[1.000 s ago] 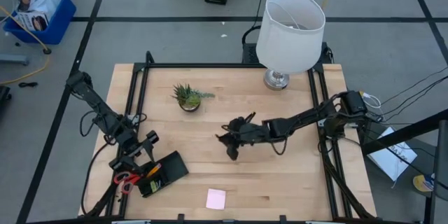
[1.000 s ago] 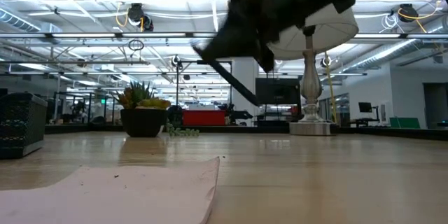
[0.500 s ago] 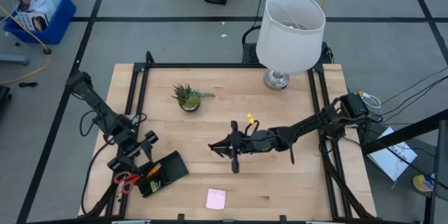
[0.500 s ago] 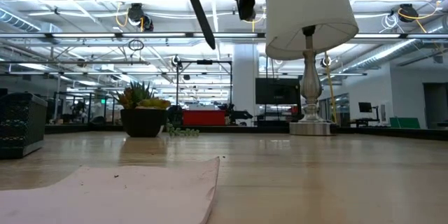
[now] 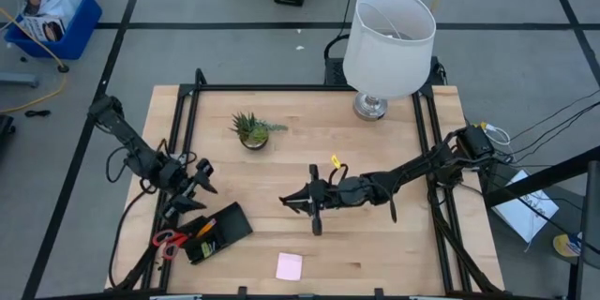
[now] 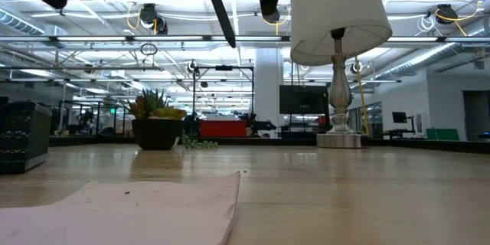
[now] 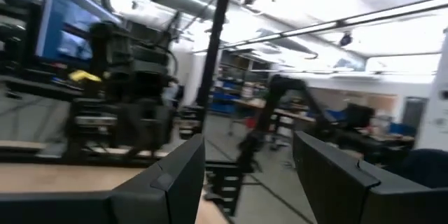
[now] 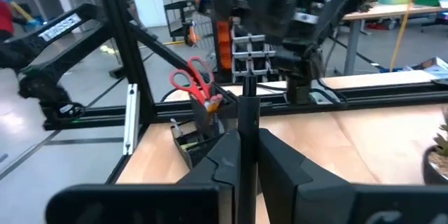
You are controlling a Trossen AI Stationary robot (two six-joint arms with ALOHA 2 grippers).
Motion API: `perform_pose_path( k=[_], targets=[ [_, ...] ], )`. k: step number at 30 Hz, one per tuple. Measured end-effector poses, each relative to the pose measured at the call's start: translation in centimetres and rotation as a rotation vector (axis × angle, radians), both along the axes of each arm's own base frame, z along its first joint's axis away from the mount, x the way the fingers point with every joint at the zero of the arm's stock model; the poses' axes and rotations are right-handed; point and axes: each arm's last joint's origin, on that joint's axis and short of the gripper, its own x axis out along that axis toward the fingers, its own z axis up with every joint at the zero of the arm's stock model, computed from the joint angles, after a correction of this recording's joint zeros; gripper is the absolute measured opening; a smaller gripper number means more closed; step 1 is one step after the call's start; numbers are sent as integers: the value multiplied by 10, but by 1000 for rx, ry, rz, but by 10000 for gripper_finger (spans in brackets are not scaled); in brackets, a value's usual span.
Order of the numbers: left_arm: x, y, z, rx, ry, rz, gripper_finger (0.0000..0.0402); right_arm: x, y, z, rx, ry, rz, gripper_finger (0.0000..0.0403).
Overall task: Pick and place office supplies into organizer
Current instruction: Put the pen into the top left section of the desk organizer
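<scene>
My right gripper (image 5: 298, 202) hangs level over the middle of the table, pointing toward its left edge, shut on a thin black pen (image 5: 316, 220). The black organizer (image 5: 217, 232) lies at the near left. Red-handled scissors (image 5: 169, 241) stick out of its left end and orange pencils (image 5: 204, 229) lie in it. The pink sticky-note pad (image 5: 289, 265) lies flat at the near edge. My left gripper (image 5: 197, 174) hovers open just beyond the organizer, with nothing between its fingers (image 7: 175, 182). My right gripper pinches the pen about its middle (image 8: 247, 105) between its two fingers. The fingers come level from the table's right side and lie across the pen. The pen is lifted clear of the table and stands roughly upright.
A small potted green plant (image 5: 251, 129) stands at the far left of the middle. A white-shaded lamp (image 5: 386, 42) stands at the far edge. Bare wood lies between the pad, the organizer and the plant.
My right gripper has risen and tipped up from slanting down to level, rolling as it went, and has carried the pen higher above the table. My left gripper has swung away from the organizer, toward the far side, and stays open.
</scene>
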Motion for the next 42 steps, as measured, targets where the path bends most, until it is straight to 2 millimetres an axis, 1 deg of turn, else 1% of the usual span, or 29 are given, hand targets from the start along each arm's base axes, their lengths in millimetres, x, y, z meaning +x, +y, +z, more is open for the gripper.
perform_pose_path(
  k=[4, 8, 12, 15, 17, 23, 25, 28, 32, 39, 42],
  targets=[
    [4, -1, -4, 31, 32, 102, 218, 1, 5, -2, -9, -38, 15, 30],
    [13, 0, -9, 39, 85, 226, 218, 5, 7, -8, -13, -56, 15, 31],
    [24, 2, -12, -27, 127, 308, 218, 9, 5, -14, -49, -74, 9, 29],
    [32, 3, -2, -61, 108, 384, 218, 10, 0, -12, -66, -85, -4, 31],
    [41, 2, 6, -87, 110, 402, 218, 11, -3, -11, -63, -96, -13, 32],
    [75, -4, 34, -30, 104, 463, 218, 14, -15, -9, -67, -111, -40, 30],
    [88, -7, 38, 11, 119, 490, 218, 15, -16, -9, -67, -112, -42, 32],
    [104, -13, 42, 36, 135, 493, 218, 14, -15, -9, -69, -117, -38, 34],
    [118, -23, 39, 77, 165, 450, 218, 13, -11, -8, -90, -129, -28, 30],
    [127, -28, 33, 39, 200, 420, 218, 13, -9, -6, -57, -148, -24, 34],
    [131, -30, 28, 50, 213, 415, 218, 13, -10, -6, -56, -148, -26, 30]
  ],
)
